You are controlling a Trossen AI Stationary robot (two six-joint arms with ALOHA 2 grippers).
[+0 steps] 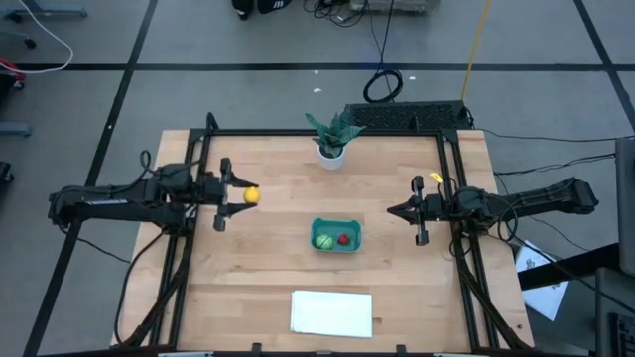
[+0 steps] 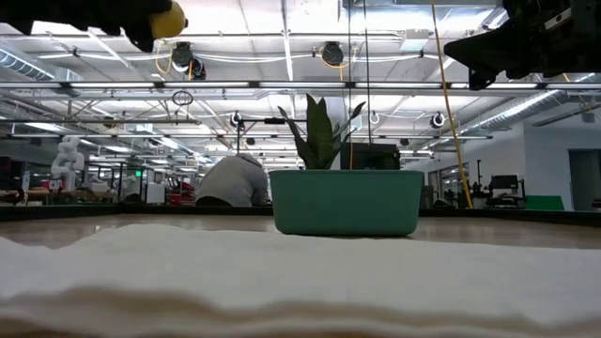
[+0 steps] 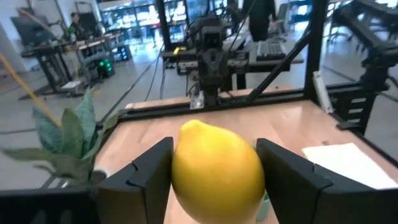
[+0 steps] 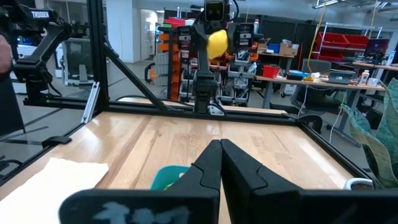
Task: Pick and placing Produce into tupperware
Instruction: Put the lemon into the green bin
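The yellow lemon [image 1: 251, 195] [image 3: 217, 168] sits in my left gripper [image 1: 238, 195], above the table's left half and left of the teal tupperware [image 1: 336, 236]. In the low view the lemon [image 2: 169, 19] hangs high to the left of the tupperware [image 2: 346, 202]. The green round piece [image 1: 323, 240] and the red piece [image 1: 343, 238] lie inside the tupperware. My right gripper [image 1: 395, 210] [image 4: 221, 152] is shut on nothing and hovers right of the tupperware, pointing toward it. My left gripper pinches the lemon between its two fingers [image 3: 149, 177], one on each flank of the lemon [image 3: 180, 174]. The fingers reach level from the table's left. The lemon is lifted clear of the table, with its forward end sticking out past the fingertips.
A potted leafy plant [image 1: 332, 139] stands at the table's far middle. A flat white sheet [image 1: 331, 312] lies at the near edge. Black frame rails [image 1: 451, 169] run along the table's sides. A person [image 2: 235, 183] is in the room beyond.
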